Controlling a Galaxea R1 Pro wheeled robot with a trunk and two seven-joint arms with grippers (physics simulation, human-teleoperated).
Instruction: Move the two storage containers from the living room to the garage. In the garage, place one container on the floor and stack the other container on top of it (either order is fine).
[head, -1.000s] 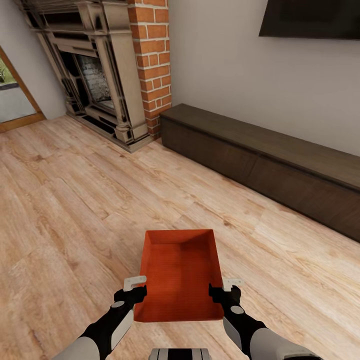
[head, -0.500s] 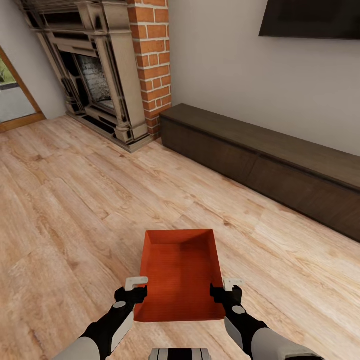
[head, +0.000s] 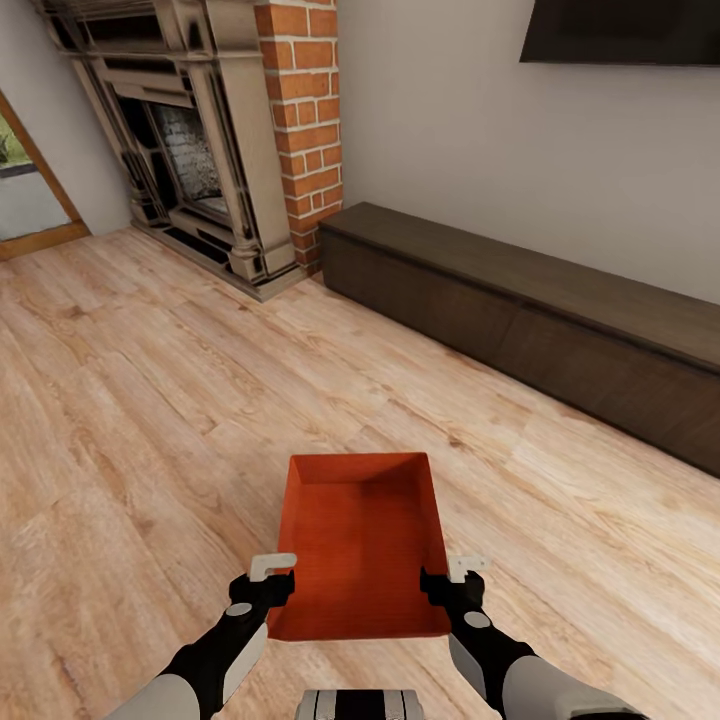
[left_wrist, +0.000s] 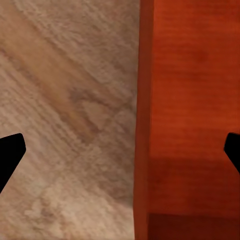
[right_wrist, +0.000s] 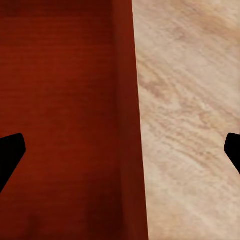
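Note:
One orange-red storage container (head: 360, 545) lies on the light wood planks of the living room, right in front of me, with its open top up and nothing inside. My left gripper (head: 272, 578) stands open astride its left wall near the near corner. In the left wrist view the container wall (left_wrist: 145, 120) runs between the dark fingertips (left_wrist: 10, 150), which are far apart. My right gripper (head: 447, 578) is open astride the right wall. There too the container wall (right_wrist: 125, 120) sits between widely spread fingertips (right_wrist: 10, 150).
A brick-sided fireplace (head: 300, 120) stands at the back left, with a doorway (head: 25, 190) at the far left edge. A long dark low bench (head: 520, 300) runs along the right wall under a black TV (head: 620, 30). Wood floor (head: 150, 400) lies open to the left.
The whole picture has shifted slightly, so the camera has moved. Both grippers stay at the container's side walls, and the container keeps its place between them.

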